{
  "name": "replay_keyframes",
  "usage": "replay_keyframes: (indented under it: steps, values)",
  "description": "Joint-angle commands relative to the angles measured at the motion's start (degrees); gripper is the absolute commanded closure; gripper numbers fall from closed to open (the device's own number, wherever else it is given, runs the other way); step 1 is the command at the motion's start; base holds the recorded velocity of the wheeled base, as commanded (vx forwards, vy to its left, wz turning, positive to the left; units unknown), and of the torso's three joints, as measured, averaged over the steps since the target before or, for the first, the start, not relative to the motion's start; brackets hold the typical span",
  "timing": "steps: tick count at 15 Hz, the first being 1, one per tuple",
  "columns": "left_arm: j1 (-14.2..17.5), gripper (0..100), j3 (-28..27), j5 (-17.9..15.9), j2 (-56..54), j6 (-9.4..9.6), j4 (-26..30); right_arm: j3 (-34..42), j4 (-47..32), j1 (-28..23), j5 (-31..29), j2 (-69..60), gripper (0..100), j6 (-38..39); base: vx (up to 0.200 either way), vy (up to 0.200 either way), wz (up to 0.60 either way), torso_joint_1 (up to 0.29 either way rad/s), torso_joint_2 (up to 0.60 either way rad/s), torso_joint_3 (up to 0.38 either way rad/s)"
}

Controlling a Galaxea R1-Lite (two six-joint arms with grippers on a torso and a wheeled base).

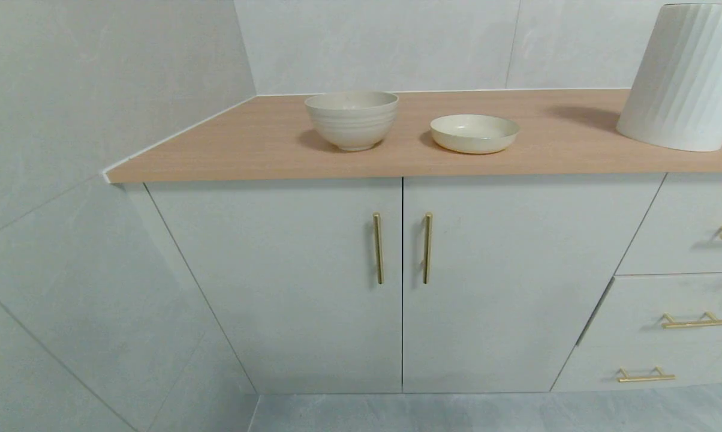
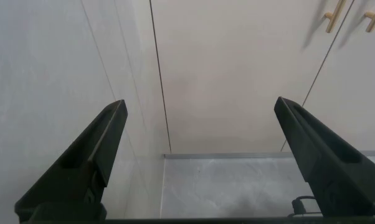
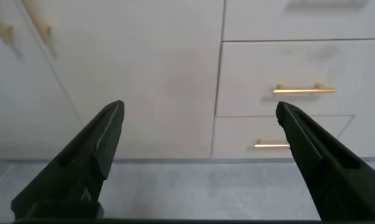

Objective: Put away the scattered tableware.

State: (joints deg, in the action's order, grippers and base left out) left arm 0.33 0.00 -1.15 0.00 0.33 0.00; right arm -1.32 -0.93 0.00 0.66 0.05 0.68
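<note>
Left gripper and right gripper hang low, jaws spread wide.

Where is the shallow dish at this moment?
In the head view, the shallow dish sits on the wooden countertop, to the right of the ribbed bowl and apart from it, above the right cabinet door.

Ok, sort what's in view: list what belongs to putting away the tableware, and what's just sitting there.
For the job:
- ribbed bowl and shallow dish, apart on the countertop
- double-door cabinet below, likely the storage spot
- left gripper and right gripper, fingers open

Just there:
- tall white ribbed container
- drawers
</note>
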Motion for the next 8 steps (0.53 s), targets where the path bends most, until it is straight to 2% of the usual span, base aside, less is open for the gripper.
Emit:
replay_keyframes:
  steps: [1, 3, 6, 8]
  values:
    - [0.02, 0, 0.00, 0.00, 0.00, -0.07, 0.00, -11.52, 0.40, 1.14, 6.46, 5.31, 0, 4.68, 0.000, 0.000, 0.00, 0.000, 0.00, 0.000]
    - [0.02, 0, 0.00, 0.00, 0.00, 0.02, 0.00, -16.61, 0.75, 2.46, 17.36, 19.99, 0, 5.29, 0.000, 0.000, 0.00, 0.000, 0.00, 0.000]
    - [0.02, 0, 0.00, 0.00, 0.00, 0.02, 0.00, -25.40, 1.19, 3.43, 30.19, 43.46, 0, 5.21, 0.000, 0.000, 0.00, 0.000, 0.00, 0.000]
    - [0.02, 0, 0.00, 0.00, 0.00, 0.02, 0.00, -32.52, 5.06, 9.84, 32.21, 57.26, 0, 5.38, 0.000, 0.000, 0.00, 0.000, 0.00, 0.000]
